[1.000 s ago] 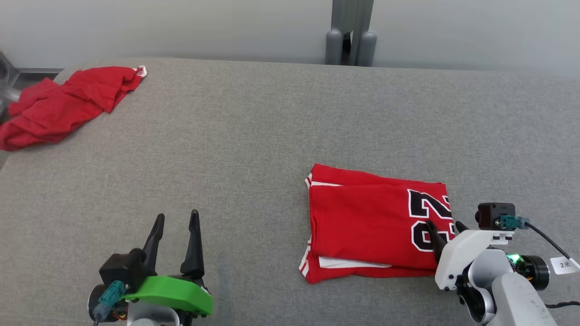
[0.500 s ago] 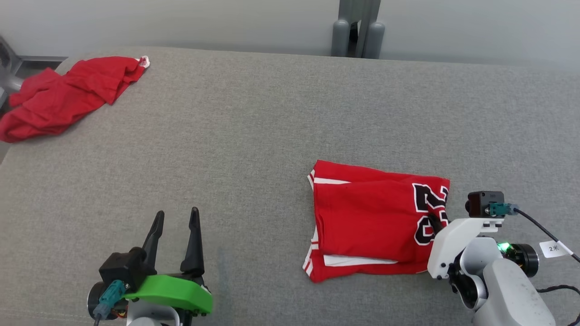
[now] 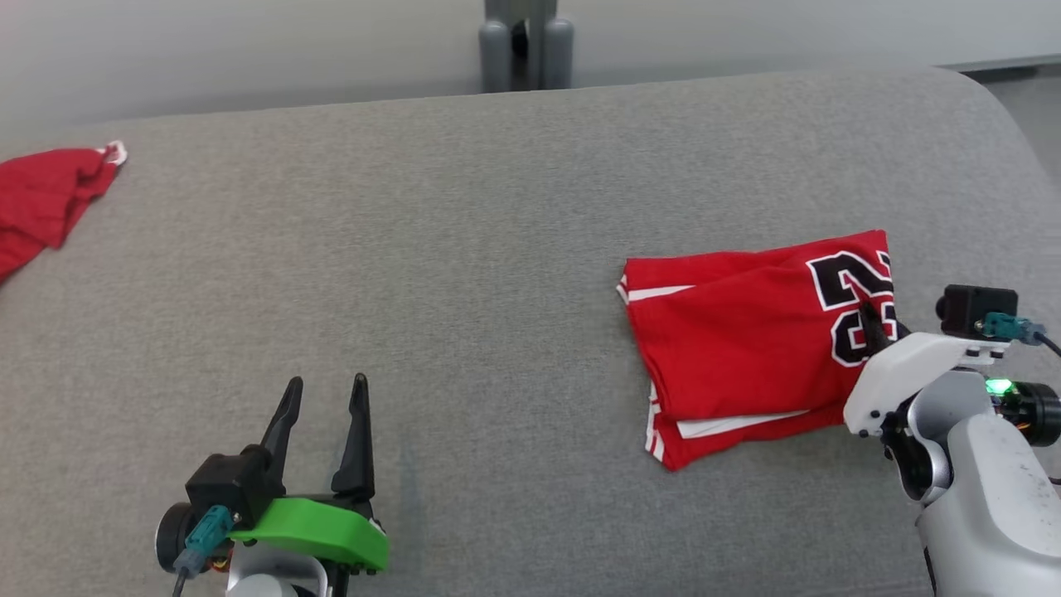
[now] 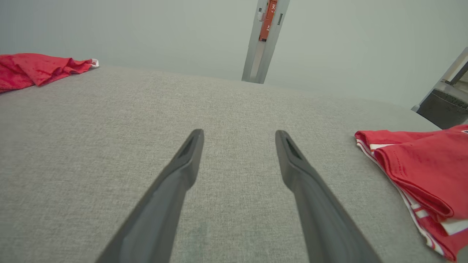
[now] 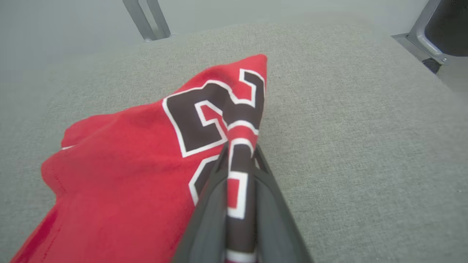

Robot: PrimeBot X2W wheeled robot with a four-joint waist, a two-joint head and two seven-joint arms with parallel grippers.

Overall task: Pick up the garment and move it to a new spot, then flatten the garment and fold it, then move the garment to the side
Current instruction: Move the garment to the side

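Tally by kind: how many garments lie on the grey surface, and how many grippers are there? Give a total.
Garments: 2 (folded red jersey, crumpled red garment)
Grippers: 2 (left gripper open, right gripper shut on the jersey's numbered edge)
Total: 4

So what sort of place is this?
Probably a robot test room, not a home: a wide grey fabric-covered bench against a bare wall, a metal post behind it, and a folded red jersey laid out.

Right tool (image 3: 870, 319) clamped onto garment (image 3: 746, 348) at its numbered edge, garment dragged rightward across surface (image 3: 497, 249), head view swung right
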